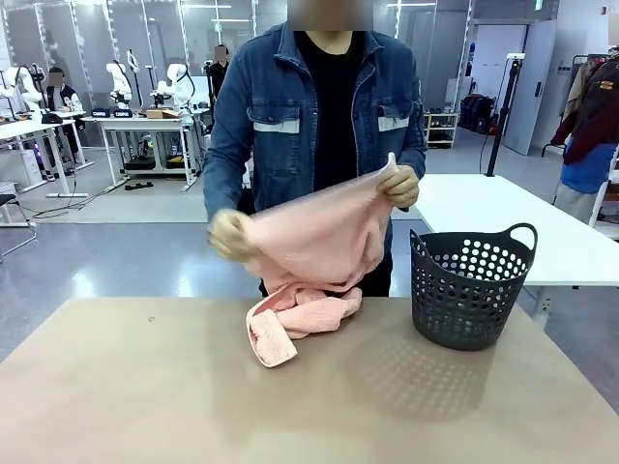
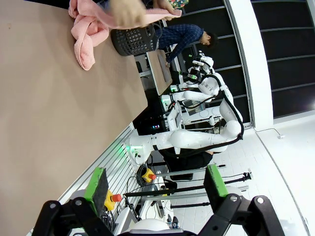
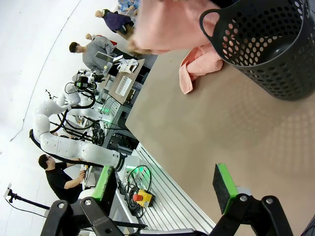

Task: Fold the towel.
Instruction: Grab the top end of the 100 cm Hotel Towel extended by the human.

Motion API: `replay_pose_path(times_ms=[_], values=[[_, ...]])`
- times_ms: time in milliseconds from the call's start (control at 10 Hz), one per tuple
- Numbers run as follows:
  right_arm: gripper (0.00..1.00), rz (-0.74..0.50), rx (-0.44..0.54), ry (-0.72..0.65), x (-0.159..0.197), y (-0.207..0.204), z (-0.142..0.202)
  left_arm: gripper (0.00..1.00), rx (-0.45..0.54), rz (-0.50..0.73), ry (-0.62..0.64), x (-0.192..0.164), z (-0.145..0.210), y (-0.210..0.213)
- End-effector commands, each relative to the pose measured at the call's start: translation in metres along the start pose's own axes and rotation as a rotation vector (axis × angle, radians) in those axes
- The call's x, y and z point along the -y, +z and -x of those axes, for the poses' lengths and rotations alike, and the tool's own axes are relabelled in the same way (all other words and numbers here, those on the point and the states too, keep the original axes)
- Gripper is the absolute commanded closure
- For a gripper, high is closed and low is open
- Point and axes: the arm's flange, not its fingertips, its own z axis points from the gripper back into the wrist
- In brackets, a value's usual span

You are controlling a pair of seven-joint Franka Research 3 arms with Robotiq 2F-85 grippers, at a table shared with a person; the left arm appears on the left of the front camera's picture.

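Left jaws, right jaws parted; hands [image 1: 401, 186] hold towel [image 1: 319, 242] beside basket [image 1: 469, 290].

Towel [image 3: 167, 19] blurred, cut off at top; basket [image 3: 275, 59] cropped right.

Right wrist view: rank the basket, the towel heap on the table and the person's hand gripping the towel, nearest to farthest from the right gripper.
1. The basket, upper right, closest to the right gripper.
2. The towel, its heap on the table, just past the basket.
3. The person's hand, raised at the far edge, top left.
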Motion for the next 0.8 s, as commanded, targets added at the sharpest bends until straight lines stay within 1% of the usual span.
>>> replay_pose_path(times_ms=[0, 700], values=[[0.00, -0.014, 0.010, 0.014, 0.0003, 0.0002, -0.0013, 0.00, 0.001, 0.007, -0.009, 0.0014, 0.0002, 0.0008], [0.00, -0.014, 0.010, 0.014, 0.0003, 0.0002, -0.0013, 0.00, 0.001, 0.007, -0.009, 0.0014, 0.0002, 0.0008]])
